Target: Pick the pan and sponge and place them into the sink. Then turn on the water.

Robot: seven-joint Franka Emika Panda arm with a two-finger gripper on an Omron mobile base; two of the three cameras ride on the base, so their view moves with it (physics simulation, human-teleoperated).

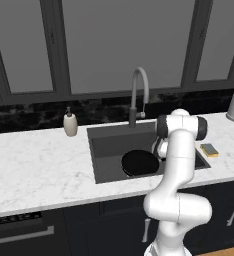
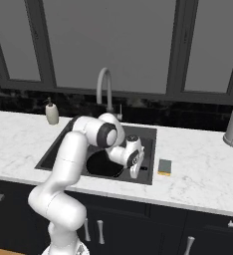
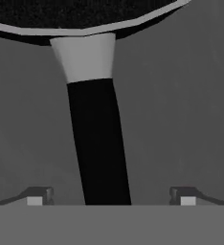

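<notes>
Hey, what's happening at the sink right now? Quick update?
Tool open, straddling pan handle, not gripping. Pan sits in sink. Sponge on counter beside sink. Nothing blocking.

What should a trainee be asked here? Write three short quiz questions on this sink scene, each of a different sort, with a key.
1. True or false: the pan lies inside the sink.
2. Where is the sponge? A) in the sink B) on the counter just right of the sink C) beside the soap dispenser
3. In the hand view, what runs between the two fingertips of the gripper, and do they touch it?

Key
1. True.
2. B.
3. The pan's handle; the fingertips stand wide apart, clear of it on both sides.
</notes>
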